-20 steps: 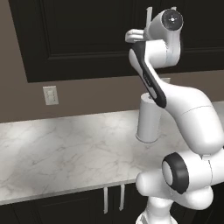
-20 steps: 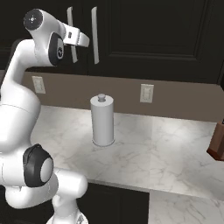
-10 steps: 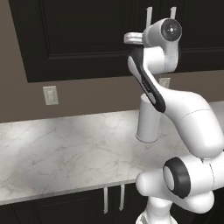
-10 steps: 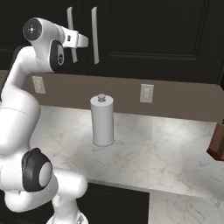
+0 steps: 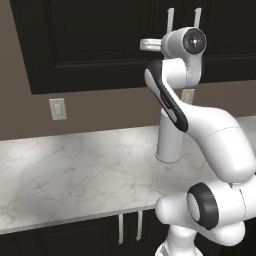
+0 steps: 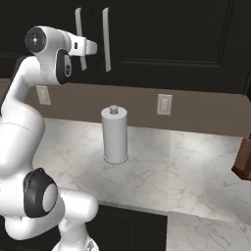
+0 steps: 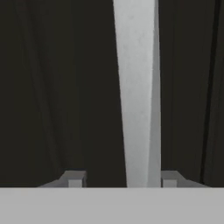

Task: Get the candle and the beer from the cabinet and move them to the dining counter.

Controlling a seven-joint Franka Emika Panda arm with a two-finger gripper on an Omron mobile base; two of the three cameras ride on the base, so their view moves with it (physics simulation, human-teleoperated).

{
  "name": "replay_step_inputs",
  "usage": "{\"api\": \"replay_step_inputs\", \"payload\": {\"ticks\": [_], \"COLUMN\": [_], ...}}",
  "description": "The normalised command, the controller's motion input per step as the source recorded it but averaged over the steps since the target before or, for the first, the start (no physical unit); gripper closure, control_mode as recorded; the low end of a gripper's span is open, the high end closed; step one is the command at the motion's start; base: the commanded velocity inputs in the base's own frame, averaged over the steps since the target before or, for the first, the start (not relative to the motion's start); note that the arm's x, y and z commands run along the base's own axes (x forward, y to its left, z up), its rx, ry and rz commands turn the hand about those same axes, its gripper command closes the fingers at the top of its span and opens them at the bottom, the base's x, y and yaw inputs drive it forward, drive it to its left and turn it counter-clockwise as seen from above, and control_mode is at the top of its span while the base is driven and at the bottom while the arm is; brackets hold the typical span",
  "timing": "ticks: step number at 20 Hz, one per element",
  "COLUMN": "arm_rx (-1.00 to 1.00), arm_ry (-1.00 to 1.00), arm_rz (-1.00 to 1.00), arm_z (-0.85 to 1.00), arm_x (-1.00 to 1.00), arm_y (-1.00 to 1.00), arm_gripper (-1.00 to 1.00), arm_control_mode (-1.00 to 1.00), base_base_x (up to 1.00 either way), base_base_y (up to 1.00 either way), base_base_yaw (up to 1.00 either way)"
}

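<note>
The cabinet [image 5: 100, 45] [image 6: 171, 29] is black, with both doors shut and two long silver bar handles side by side. My gripper [image 6: 92, 47] [image 5: 144, 45] is raised to the left handle [image 6: 79, 24] [image 5: 170, 20]. In the hand view that silver handle [image 7: 138, 87] runs up between my two fingertips [image 7: 75, 179], and my gripper [image 7: 122, 180] is open around it. The bar lies close to the right tip, and a gap remains on the left. The candle and the beer are hidden. The dining counter is out of view.
A white paper-towel roll [image 5: 169, 135] [image 6: 114, 135] stands upright on the marble worktop [image 5: 70, 175] [image 6: 186, 171] along the wall, below my hand. Wall outlets [image 5: 58, 108] [image 6: 164, 104] sit on the brown backsplash. A brown block [image 6: 243, 159] stands at the right edge.
The fingers have stayed wide open around the cabinet handle. The arm has shifted down. The doors have stayed shut.
</note>
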Motion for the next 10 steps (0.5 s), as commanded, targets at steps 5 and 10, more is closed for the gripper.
{"api": "replay_step_inputs", "payload": {"ticks": [5,10], "arm_rx": [0.09,0.05], "arm_ry": [-0.02,-0.07], "arm_rz": [0.02,0.01], "arm_z": [0.02,0.03], "arm_x": [-0.26,-0.55], "arm_y": [0.24,0.24], "arm_gripper": [1.00,1.00], "arm_control_mode": [-1.00,-1.00], "base_base_x": [0.00,0.00], "base_base_y": [0.00,0.00], "base_base_yaw": [0.00,0.00]}}
